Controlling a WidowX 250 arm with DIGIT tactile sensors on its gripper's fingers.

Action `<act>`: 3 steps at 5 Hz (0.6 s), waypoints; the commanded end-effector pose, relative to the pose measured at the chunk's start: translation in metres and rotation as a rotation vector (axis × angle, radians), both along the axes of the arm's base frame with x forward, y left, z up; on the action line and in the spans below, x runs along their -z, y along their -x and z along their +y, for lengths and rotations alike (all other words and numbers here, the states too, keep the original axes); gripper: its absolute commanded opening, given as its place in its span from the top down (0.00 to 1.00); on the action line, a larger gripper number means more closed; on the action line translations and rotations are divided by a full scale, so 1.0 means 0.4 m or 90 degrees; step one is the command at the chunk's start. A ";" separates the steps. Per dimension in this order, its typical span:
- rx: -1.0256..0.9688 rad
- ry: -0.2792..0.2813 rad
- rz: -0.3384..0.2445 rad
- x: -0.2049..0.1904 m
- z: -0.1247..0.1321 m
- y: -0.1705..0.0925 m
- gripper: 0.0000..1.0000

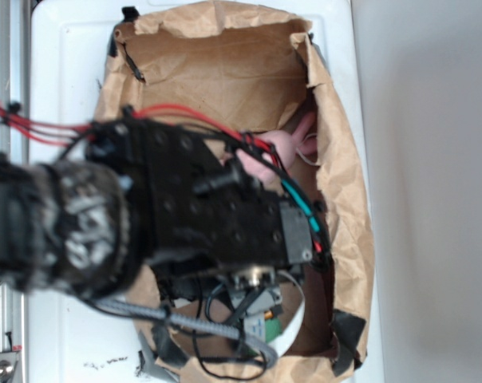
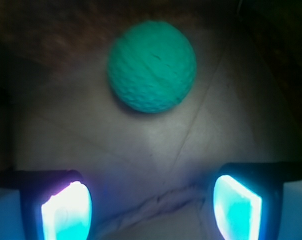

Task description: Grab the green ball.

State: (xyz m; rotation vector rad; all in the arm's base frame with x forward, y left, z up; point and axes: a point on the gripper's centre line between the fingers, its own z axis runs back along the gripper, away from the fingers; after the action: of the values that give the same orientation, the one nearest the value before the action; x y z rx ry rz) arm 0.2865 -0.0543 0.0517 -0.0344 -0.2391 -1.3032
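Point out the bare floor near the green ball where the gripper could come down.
In the wrist view, bare paper floor lies between the green ball and the open gripper, and to the ball's lower left. In the exterior view the arm hides most of the paper bag; the pink plush toy crowds its right wall.

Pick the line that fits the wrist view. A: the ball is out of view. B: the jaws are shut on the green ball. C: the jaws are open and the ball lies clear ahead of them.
C: the green ball sits untouched beyond the gripper, whose jaws stand wide apart.
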 end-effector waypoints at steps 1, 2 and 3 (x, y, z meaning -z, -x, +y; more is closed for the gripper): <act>0.046 0.028 -0.020 -0.006 -0.060 -0.023 0.00; 0.067 0.056 -0.028 -0.020 -0.087 -0.007 0.00; 0.057 0.061 -0.068 -0.040 -0.100 -0.021 0.00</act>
State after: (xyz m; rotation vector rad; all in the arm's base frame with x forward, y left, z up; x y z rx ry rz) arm 0.2879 -0.0802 0.0405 -0.1036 -0.3075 -1.3457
